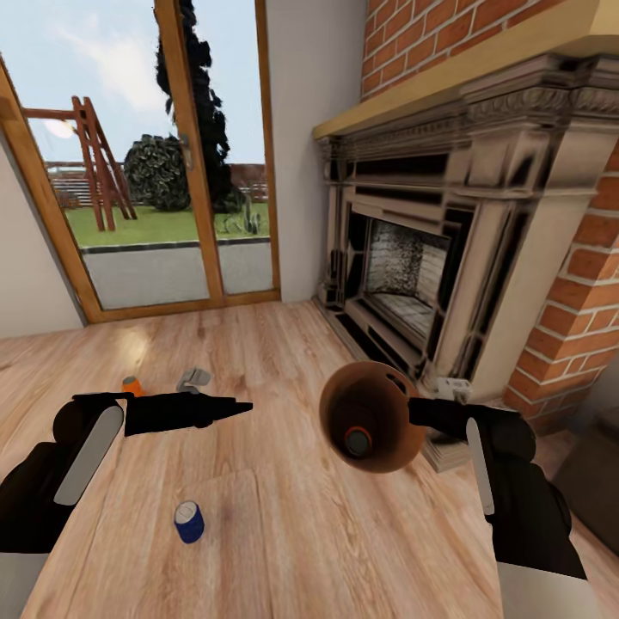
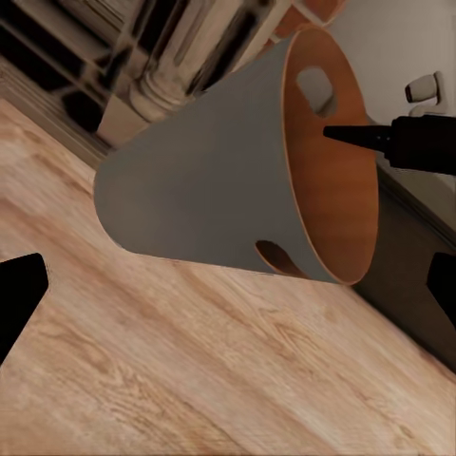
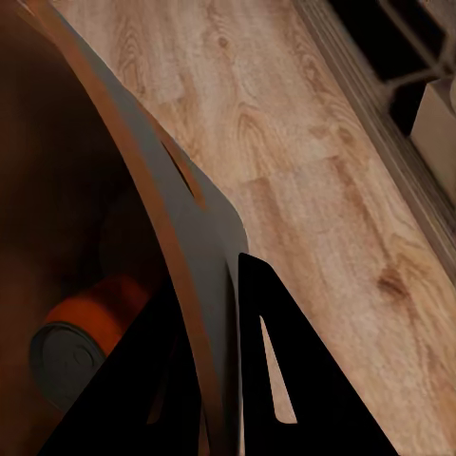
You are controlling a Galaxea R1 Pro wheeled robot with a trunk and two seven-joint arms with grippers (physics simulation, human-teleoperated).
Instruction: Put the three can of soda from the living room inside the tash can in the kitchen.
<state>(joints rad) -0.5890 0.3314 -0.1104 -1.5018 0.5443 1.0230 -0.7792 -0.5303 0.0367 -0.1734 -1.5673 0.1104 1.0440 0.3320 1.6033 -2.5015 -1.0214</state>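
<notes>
Brown tash can (image 1: 378,430) rim pinched by right claw (image 3: 223,351).

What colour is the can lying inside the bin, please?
Orange with a grey metal top, seen best in the right wrist view, inside the brown bin.

Light wood plank floor (image 1: 284,533), brick fireplace (image 1: 447,258), sunlit wood-framed glass doors (image 1: 163,163).

Trash can (image 1: 378,430) tipped on side, held off floor (image 1: 284,533) at rim by right gripper (image 3: 220,313), one jaw inside, one outside. One soda can (image 3: 85,332) in it. Fireplace (image 1: 430,258) behind and right. Left gripper (image 1: 241,407) left of bin, apart. Second can (image 1: 189,522) on floor below it; third can (image 1: 131,385) behind left arm. Glass doors (image 1: 172,172) far left.
</notes>
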